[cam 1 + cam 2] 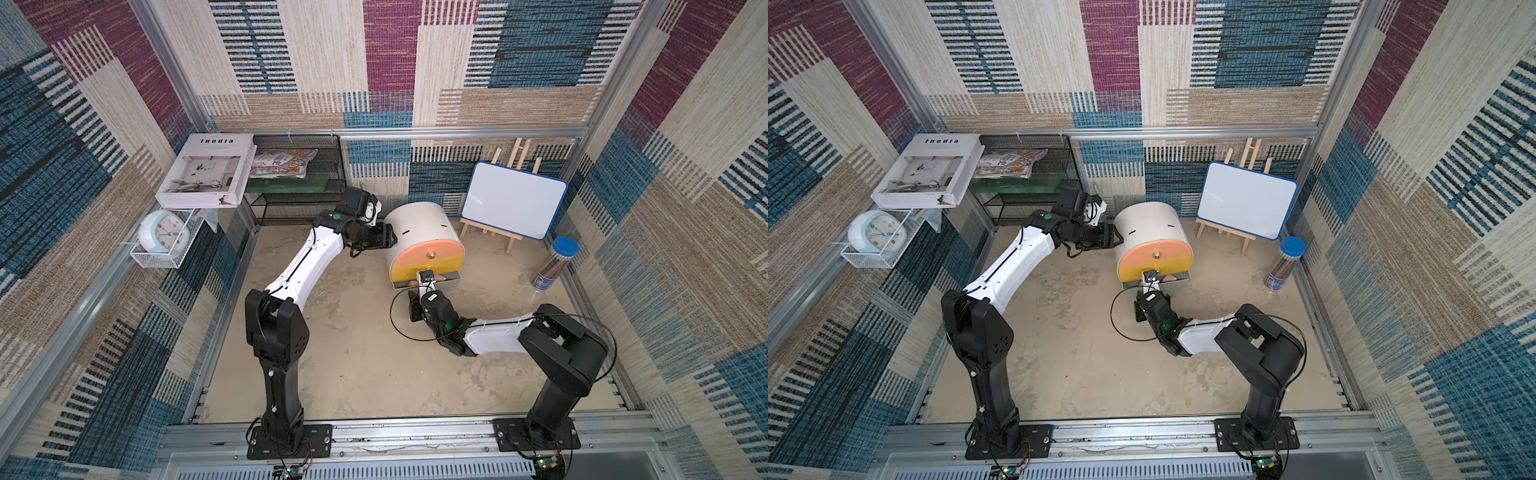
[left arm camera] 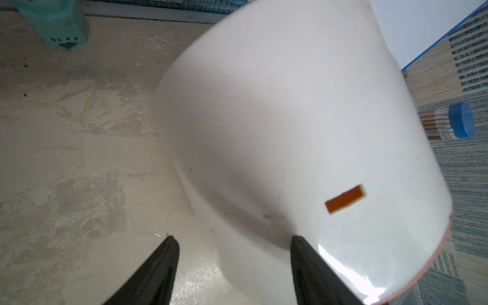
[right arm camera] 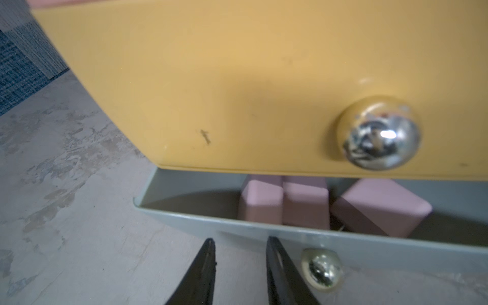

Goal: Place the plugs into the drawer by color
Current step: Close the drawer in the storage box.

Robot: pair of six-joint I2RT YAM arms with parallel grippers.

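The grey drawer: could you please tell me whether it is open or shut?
Partly open: the grey drawer juts out beneath the yellow drawer front, three pink plugs showing inside.

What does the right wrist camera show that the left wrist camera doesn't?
Only the right wrist view: the yellow drawer front with its metal knob, the grey drawer pulled open with three pink plugs inside, and the right gripper, open, beside the grey drawer's knob.
Only the left wrist view: the cabinet's white curved shell, the left gripper, open, one finger seemingly against that shell, a mint container and a blue-lidded tube.
Both: parts of one cabinet, the mottled tabletop and the patterned wall.
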